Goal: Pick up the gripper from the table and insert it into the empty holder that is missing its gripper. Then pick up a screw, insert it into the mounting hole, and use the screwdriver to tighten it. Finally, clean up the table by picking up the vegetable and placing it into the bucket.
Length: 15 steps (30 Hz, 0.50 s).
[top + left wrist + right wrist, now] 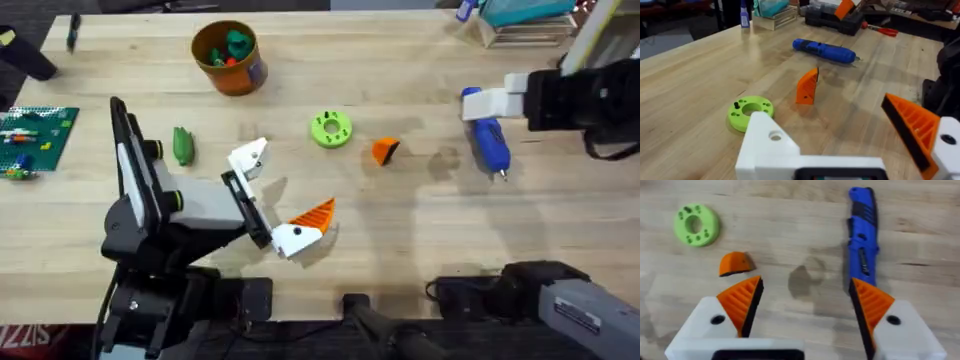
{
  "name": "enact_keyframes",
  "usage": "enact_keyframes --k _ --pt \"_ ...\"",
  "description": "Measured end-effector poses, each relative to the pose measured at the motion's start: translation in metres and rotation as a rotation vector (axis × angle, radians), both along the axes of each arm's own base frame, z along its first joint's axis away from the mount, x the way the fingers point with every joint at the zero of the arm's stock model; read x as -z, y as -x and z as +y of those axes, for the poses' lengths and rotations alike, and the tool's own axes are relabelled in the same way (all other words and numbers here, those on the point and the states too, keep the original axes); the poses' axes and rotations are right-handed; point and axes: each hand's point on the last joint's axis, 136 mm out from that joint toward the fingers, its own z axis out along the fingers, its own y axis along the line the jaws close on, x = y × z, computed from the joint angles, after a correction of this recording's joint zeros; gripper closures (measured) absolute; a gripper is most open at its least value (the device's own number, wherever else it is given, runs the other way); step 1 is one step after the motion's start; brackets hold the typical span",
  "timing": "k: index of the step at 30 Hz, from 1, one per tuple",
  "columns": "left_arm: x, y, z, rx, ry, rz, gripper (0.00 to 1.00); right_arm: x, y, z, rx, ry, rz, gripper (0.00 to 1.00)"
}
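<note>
The loose orange gripper (385, 150) (807, 86) (735, 263) lies on the table right of centre. My left gripper (278, 192) (825, 112) is open to its left. One of its fingers is the bare white holder (248, 158) (765, 145); the other carries an orange ribbed pad (315, 212) (915, 130). My right gripper (478, 100) (805, 282) hovers open over the far end of the blue screwdriver (488, 140) (825, 50) (862, 235). The green vegetable (182, 145) lies at the left. The orange bucket (228, 57) stands at the back with toys inside.
A bright green ring (331, 129) (750, 112) (694, 224) with dark dots sits between the holder and the loose gripper. A green brick plate (30, 135) lies at the left edge. Boxes and a clear container (520, 25) stand at the back right.
</note>
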Motion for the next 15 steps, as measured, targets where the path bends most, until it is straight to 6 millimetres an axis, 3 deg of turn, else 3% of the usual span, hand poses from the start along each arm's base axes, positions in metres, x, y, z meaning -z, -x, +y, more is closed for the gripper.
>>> enact_keyframes --k 8,12,13,15 --pt "-0.001 0.000 0.000 0.000 0.001 -0.007 0.016 0.023 0.001 0.056 -0.203 -0.038 0.095 0.008" --pt "-0.007 0.002 0.000 -0.001 0.005 -0.043 0.016 0.032 0.004 0.091 -0.330 -0.036 0.118 0.008" --pt "-0.007 0.002 0.000 -0.003 0.005 -0.043 0.016 0.038 0.009 0.111 -0.403 -0.034 0.135 0.008" --pt "-0.007 0.002 0.000 -0.003 0.005 -0.044 0.015 0.042 0.010 0.122 -0.442 -0.031 0.142 0.008"
